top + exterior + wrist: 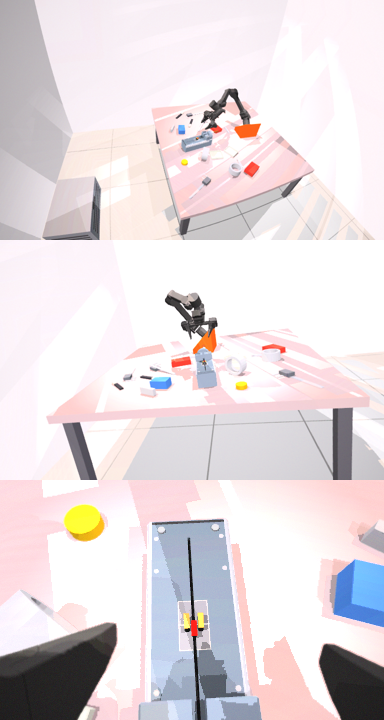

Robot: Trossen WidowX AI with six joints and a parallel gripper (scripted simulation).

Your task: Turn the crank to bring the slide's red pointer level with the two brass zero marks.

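Observation:
The blue-grey machine (194, 145) (206, 380) (210, 580) stands on the table, its long slotted top seen from above in the wrist view. The red pointer (194, 628) sits in the slot between two brass marks (186, 621) (201, 621). It overlaps them lengthwise, but its middle appears slightly nearer the crank-end housing (232, 708). Exact level is hard to tell at this viewing angle. My gripper (204, 125) (199, 337) (216, 642) is open and empty, raised above the machine's crank end. It touches nothing. The crank handle is outside the wrist view and cannot be made out in the top and exterior views.
An orange wedge (247, 131) (208, 343) stands by the arm's base. A blue block (181, 129) (160, 383) (367, 592) lies on one side of the machine. A white ring (204, 155) (227, 367) and a yellow disc (184, 162) (241, 385) (83, 520) are on the other.

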